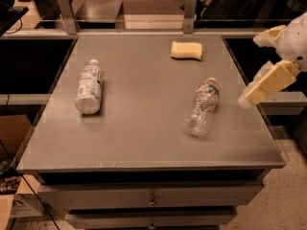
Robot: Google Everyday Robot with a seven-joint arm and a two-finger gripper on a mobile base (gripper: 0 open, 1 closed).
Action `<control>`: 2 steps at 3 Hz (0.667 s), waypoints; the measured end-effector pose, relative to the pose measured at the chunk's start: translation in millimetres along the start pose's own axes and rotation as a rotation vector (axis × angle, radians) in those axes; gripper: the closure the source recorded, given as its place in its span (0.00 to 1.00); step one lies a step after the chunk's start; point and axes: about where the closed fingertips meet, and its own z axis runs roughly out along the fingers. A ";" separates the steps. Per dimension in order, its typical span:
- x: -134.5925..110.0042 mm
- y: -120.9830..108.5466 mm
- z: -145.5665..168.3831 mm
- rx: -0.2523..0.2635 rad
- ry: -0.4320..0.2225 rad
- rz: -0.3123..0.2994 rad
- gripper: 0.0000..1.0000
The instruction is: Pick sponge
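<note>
Nearest: drawer front [96, 195] under the tabletop, flat metal w/ a small pull at ctr, a second drawer below it. Speckled floor [288, 200] at R, cardboard box [12, 128] low on the L.

Table [144, 138]: grey, matte, smooth top w/ a straight front lip. The near third is bare, and a wide bare lane runs up the middle btw the two bottles. Dark gaps drop away past the L and R edges.

Clear bottle [202, 107] lies on its side R of ctr, crinkly see-through plastic, cap pointing to the far side, body slightly angled; near the R edge but not at it. Labelled bottle [89, 87] lies on its side on the L half, white wrap, cap also pointing far; well apart from the clear one.

Gripper [250, 70] hangs off the table's R edge, above the dark gap, about level w/ the clear bottle. Two pale yellow padded fingers [266, 83], blocky and soft-looking, stand spread apart w/ nothing btw them; lower one points down toward the table corner side, upper one sits higher and farther back.

Sponge [186, 50] lies flat in the far R part of the top: pale yellow, soft, rectangular w/ rounded corners and wavy edges. It touches nothing; bare table all round it, clear bottle nearer, gripper well apart to its R.

Far edge: two upright metal posts [190, 11] and a rail.
</note>
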 end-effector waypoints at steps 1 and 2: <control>-2.1 -14.7 23.9 0.025 -0.059 0.100 0.00; -10.4 -47.7 54.8 0.097 -0.160 0.213 0.00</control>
